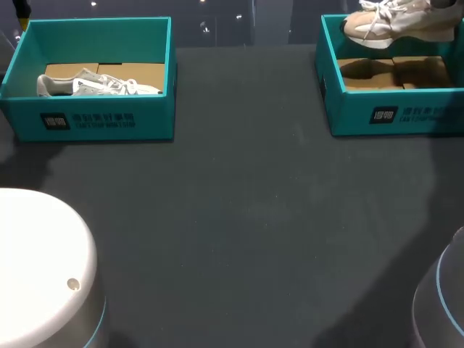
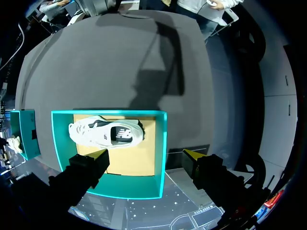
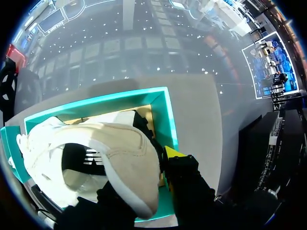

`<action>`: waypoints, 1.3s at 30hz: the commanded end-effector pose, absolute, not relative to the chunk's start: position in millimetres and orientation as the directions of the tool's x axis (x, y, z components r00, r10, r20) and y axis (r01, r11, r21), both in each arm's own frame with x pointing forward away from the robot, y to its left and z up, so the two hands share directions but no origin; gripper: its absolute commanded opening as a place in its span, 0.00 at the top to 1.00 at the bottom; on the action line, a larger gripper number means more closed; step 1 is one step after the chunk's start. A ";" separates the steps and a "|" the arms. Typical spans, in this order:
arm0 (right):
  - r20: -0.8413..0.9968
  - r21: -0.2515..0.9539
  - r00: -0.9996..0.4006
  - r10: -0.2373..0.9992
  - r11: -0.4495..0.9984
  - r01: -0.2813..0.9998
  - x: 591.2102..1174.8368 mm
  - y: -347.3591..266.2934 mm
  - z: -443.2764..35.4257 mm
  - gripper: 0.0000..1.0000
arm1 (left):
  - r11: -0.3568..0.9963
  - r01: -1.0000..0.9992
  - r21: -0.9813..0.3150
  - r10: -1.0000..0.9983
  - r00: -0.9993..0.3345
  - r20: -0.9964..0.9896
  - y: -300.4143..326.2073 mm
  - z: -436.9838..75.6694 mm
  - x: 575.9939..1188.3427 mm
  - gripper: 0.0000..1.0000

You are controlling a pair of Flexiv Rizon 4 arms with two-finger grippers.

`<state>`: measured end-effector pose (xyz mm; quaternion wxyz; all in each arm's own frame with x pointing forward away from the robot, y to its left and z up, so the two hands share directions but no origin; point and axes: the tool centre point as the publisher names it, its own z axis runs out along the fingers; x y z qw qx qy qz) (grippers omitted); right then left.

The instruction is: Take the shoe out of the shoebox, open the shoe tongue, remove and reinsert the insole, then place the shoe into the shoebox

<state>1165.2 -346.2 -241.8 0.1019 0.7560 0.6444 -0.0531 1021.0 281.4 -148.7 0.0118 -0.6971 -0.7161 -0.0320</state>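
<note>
- Head view: a beige suede-like shoe [image 1: 399, 25] hangs above the right shoebox [image 1: 391, 112], a teal rectangular box with a brown card floor. A white shoe [image 1: 94, 85] lies in the left shoebox [image 1: 109, 119].
- Left wrist view shows the left gripper [image 2: 146, 155], its fingers wide apart above the left shoebox.
- Right wrist view: the right gripper [image 3: 144, 167] is clamped on the beige shoe's heel.

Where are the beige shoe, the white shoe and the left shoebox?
beige shoe [image 1: 413, 29], head view, its side.
white shoe [image 1: 94, 85], head view, its middle.
left shoebox [image 1: 156, 119], head view, its front wall.
</note>
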 end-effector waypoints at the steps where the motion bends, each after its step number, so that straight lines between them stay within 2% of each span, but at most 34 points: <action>1: -0.211 0.109 0.170 0.963 -0.149 0.983 1147.7 -346.3 -229.4 1.00 | 0.025 0.999 0.032 0.998 -0.027 0.064 281.6 -148.4 1019.8 0.00; 24: -0.214 0.168 0.103 0.971 -0.067 0.984 1089.1 -315.4 -147.5 1.00 | 0.025 0.999 0.032 0.998 -0.027 0.064 281.6 -148.4 1019.8 0.00; 39: -0.229 0.198 0.103 0.968 -0.058 0.979 984.5 -241.1 -126.8 1.00 | 0.025 0.999 0.032 0.998 -0.027 0.064 281.6 -148.4 1019.8 0.00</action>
